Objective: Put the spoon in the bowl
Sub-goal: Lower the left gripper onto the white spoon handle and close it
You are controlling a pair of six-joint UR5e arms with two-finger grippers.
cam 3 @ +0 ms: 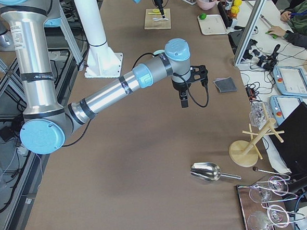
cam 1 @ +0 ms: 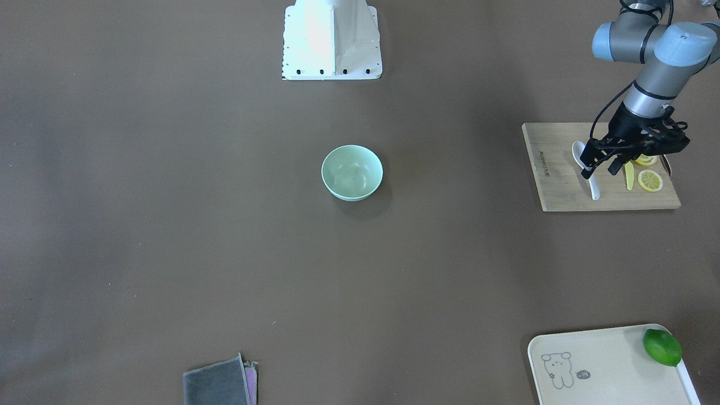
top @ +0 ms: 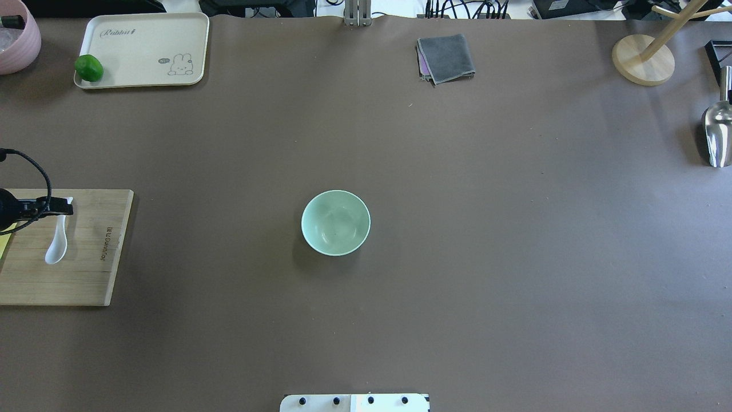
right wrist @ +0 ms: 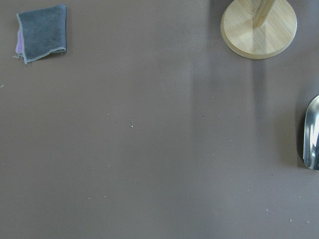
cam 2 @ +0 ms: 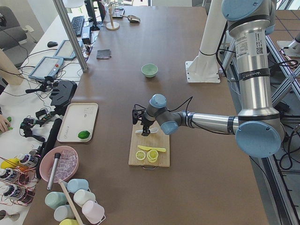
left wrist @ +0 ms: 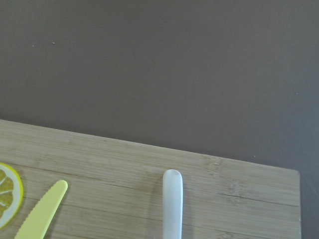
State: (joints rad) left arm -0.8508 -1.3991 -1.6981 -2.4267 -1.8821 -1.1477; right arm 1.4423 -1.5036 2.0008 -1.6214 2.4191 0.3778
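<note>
Left end effector is low over the bamboo cutting board at the left end of the desk. Its fingers are spread apart and grip nothing.

Spoon lies flat on the board, scoop toward the robot and handle pointing away. From overhead, one dark finger crosses above the handle near its far end. Whether it touches the spoon cannot be told. The left wrist camera shows only the handle's rounded tip on the wood.

On the same board, just beside the spoon on the outer side:
- a pale-yellow plastic knife
- lemon slices

Bowl stands upright mid-desk, in front of the robot's base and well apart from the board and spoon.

Right end effector shows only in the right side view. It hangs pointing down above bare desk on the right half. It is open.

Elsewhere on the desk:
- a cream tray at the far left corner, with a lime on it
- a folded grey cloth at the far edge
- a wooden stand and a metal scoop at the right end
</note>
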